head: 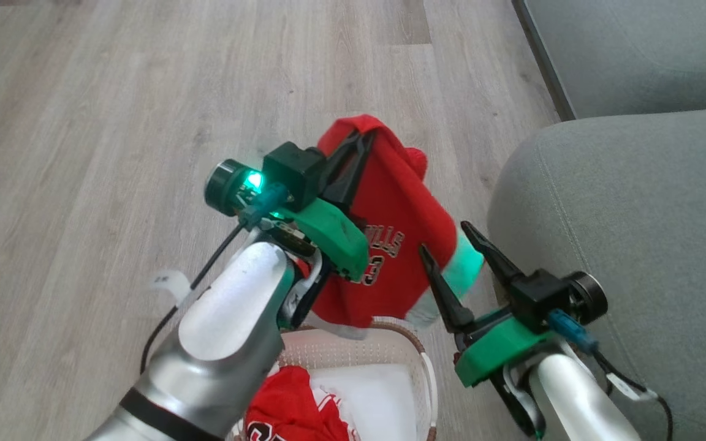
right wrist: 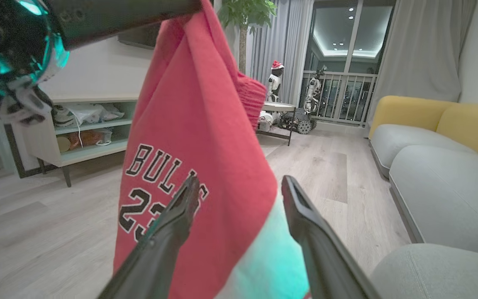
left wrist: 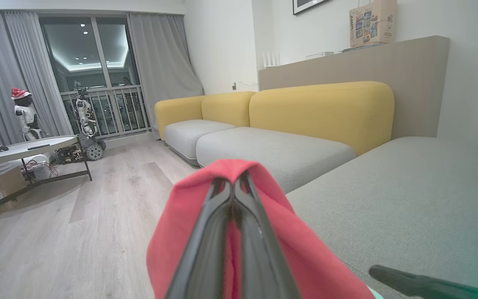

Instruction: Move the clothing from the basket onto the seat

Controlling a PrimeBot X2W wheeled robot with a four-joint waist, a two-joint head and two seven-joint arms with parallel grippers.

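left gripper (head: 359,142) is clamped shut on a small fold at the top of the red jersey (head: 402,208), which hangs mid-frame in the head view, above the far rim of the basket (head: 419,352) at bottom centre; can't tell if the hem touches the rim. right gripper (head: 445,237) stands open, fingers apart, just right of the hanging cloth, holding nothing. risks: the pinch looks thin, so a quick swing toward the seat (head: 635,233) at frame right could let the fabric slip and drop on the wood floor (head: 114,122) btw basket and seat; the low hem could drag on the rim and tip the prob light basket; the open right fingers could snag the cloth if the arms cross. basket contents: a second red garment (head: 285,404) w/ black-white print at its lower left, plus a flat white pad (head: 377,398) beside it, so prob more to move.
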